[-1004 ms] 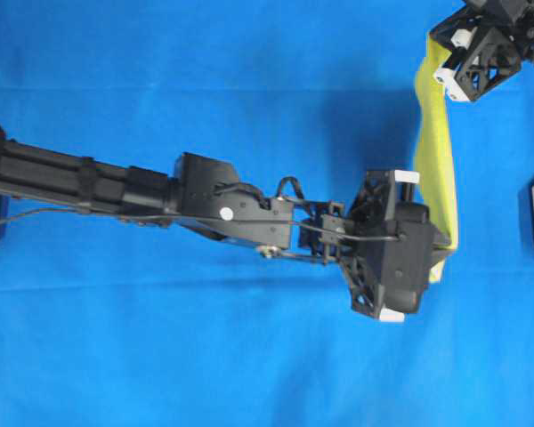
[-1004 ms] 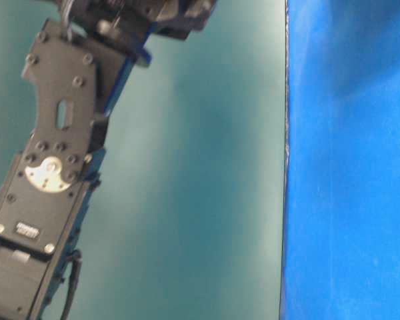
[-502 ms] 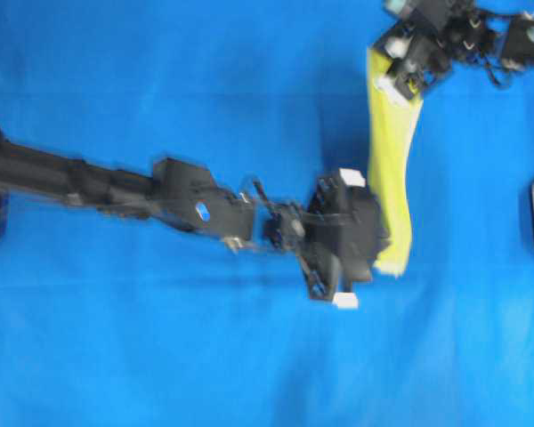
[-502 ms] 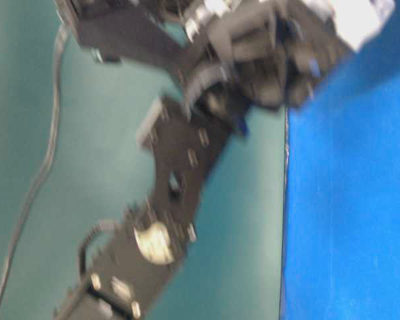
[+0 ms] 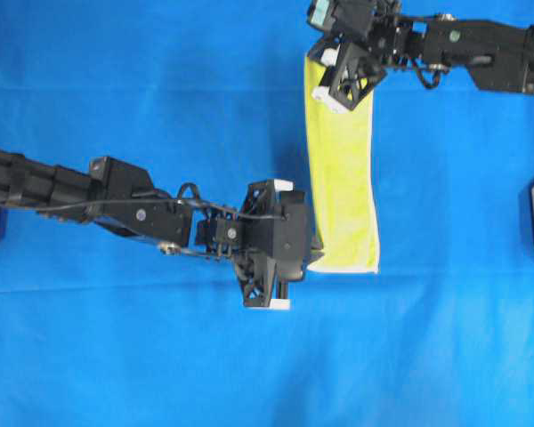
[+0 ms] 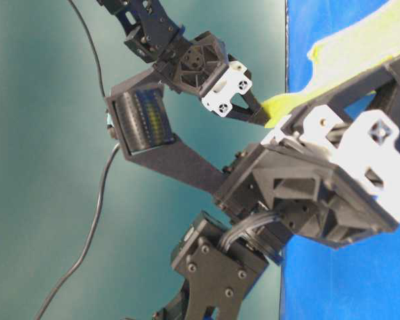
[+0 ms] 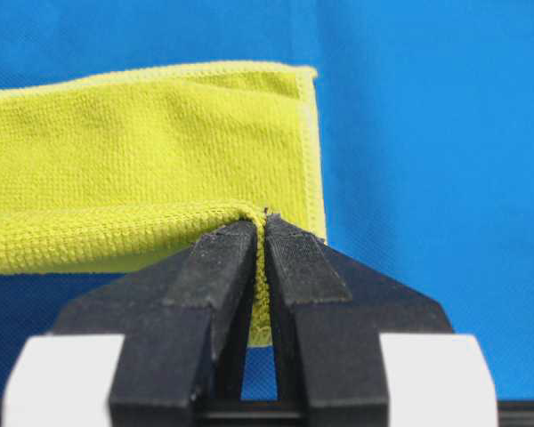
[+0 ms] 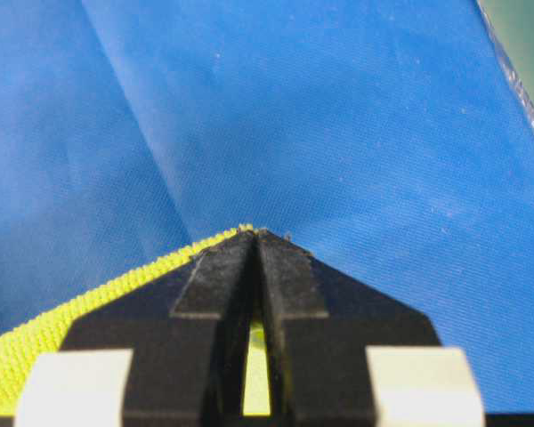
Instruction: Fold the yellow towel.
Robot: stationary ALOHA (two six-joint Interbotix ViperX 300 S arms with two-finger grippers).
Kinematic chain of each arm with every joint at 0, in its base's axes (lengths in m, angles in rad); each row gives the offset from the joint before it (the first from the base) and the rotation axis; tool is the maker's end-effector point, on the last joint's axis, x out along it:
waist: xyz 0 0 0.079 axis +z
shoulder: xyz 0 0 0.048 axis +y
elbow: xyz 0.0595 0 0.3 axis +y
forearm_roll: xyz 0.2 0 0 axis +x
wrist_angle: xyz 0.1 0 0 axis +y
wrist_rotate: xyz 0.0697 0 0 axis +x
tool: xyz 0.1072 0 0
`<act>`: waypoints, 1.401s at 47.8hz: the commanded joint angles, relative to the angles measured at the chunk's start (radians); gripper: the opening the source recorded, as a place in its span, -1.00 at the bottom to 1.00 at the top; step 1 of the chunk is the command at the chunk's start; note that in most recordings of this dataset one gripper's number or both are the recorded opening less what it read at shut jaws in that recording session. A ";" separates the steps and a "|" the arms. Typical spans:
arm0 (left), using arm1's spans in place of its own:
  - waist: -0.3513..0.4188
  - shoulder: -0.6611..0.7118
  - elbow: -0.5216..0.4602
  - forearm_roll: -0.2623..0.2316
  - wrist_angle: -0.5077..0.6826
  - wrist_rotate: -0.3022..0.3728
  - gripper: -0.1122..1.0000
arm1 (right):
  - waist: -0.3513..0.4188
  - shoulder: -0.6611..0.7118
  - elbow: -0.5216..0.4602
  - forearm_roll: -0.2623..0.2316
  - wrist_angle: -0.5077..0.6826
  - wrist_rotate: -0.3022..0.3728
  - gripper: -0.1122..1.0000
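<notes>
Item: bright yellow nubby microfibre towel [image 5: 343, 178], a narrow doubled strip on the blue cloth-covered table [image 5: 160, 356], strung between both pincers.

Left pincer [image 7: 260, 233]: clenched on the hemmed fold edge.

Right pincer [image 8: 258, 242]: clenched on the far corner.

Step, judged: laying the towel down on the table; next, release together.

Wrist views show the grips; overhead, the whole strip.

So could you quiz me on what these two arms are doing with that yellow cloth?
1. True or false: both pincers are shut on the yellow towel.
2. Which corner does the left pincer pinch, in the overhead view: A) lower left, B) upper right, C) lower right?
3. What colour is the table cover?

Key: 1 true; the right pincer grips the far end. 2 A. 3 blue.
</notes>
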 commanded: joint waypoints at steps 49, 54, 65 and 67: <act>0.031 -0.356 0.141 0.002 0.325 0.020 0.42 | 0.028 -0.160 0.044 0.006 0.103 0.015 0.23; 0.032 -0.442 0.195 0.002 0.324 0.020 0.42 | 0.057 -0.245 0.080 0.017 0.114 0.018 0.23; 0.064 -0.641 0.334 0.000 0.206 0.020 0.42 | 0.109 -0.463 0.206 0.049 0.037 0.048 0.23; 0.072 -0.681 0.364 0.002 0.172 0.020 0.42 | 0.114 -0.502 0.235 0.049 0.015 0.049 0.23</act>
